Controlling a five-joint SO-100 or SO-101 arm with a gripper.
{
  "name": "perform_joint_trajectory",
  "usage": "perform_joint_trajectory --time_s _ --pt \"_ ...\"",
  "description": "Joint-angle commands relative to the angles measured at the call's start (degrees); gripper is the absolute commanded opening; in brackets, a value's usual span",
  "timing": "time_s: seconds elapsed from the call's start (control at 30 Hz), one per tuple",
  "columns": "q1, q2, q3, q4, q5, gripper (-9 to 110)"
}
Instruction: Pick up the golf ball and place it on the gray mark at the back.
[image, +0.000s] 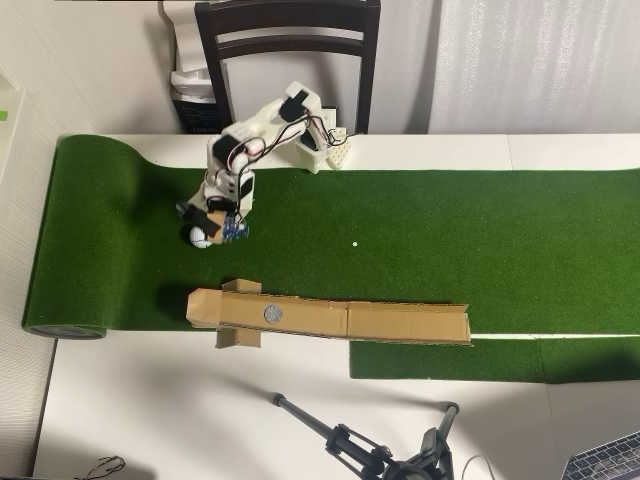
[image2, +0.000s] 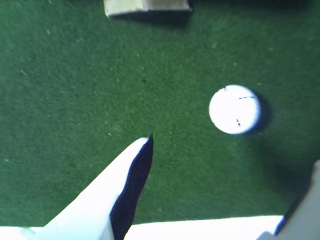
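The white golf ball (image: 201, 238) lies on the green turf (image: 450, 230) near its left end in the overhead view. My white arm reaches down from the back, and my gripper (image: 212, 224) hangs right over the ball. In the wrist view the ball (image2: 235, 109) rests on the turf just beyond my open gripper (image2: 232, 150), between the lines of the left finger (image2: 125, 185) and the right finger (image2: 306, 210); neither touches it. The round gray mark (image: 272, 313) sits on a long cardboard strip (image: 400, 322) in front of the ball.
The cardboard strip's side flap shows at the top of the wrist view (image2: 147, 6). A small white dot (image: 354, 243) lies mid-turf. The turf is rolled up at the left (image: 65, 330). A chair (image: 288, 50) stands behind; a tripod (image: 370, 455) stands in front.
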Motion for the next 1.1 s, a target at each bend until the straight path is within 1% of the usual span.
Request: perform_joint_trajectory --time_s 0.0,0.37,0.47,0.7,1.07 --pt "1.49 -0.53 -5.45 0.97 -0.26 49" --pt "3.25 -5.19 -5.89 0.97 -1.58 49" --pt "2.81 -5.45 -5.27 0.97 -5.54 49" --pt "2.81 -8.53 -5.89 0.79 -8.35 49" --pt "5.62 -8.7 -5.89 -5.71 -9.49 49"
